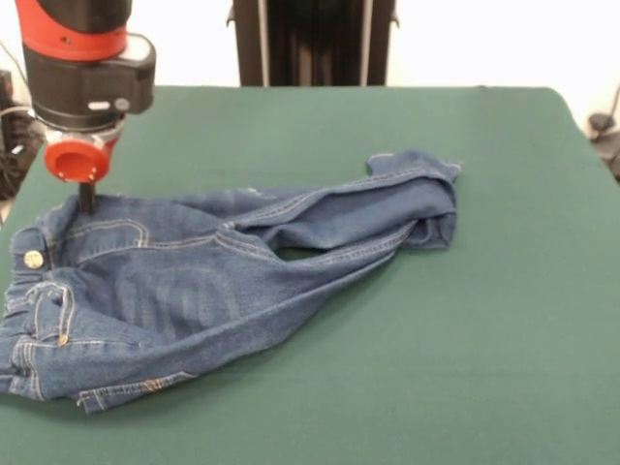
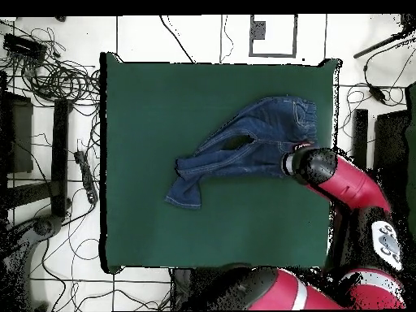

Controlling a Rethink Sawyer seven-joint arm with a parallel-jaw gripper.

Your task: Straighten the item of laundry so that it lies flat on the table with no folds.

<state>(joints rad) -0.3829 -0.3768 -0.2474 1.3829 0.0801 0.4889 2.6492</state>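
Green felt covered the whole worktop (image 1: 504, 320), one in number, with cables and stands on the floor around it in the overhead view. Item: one pair of jeans (image 1: 194, 291), blue denim with tan stitching and a brass button at the waistband, lying toward the side of the worktop where my arm reached in. Condition: not flat. The waistband end was bunched and turned at the edge, the two legs ran off together across the cloth with a small gap of green showing between them, and the cuffs were folded over on themselves at the far end. Item: one end effector (image 1: 86, 199), dark, below a red collar, pressed together at the waistband corner and touching or nearly touching the denim; I could not tell whether it was pinching cloth, since the tip was narrow and partly hidden. Step in hand, as I judged it: work on the waistband corner, whether still taking hold of it or already holding it. The next move would call for a sure grip there, with a pull away from the cuffs to draw the legs out, with the folded cuffs left for a separate pass.
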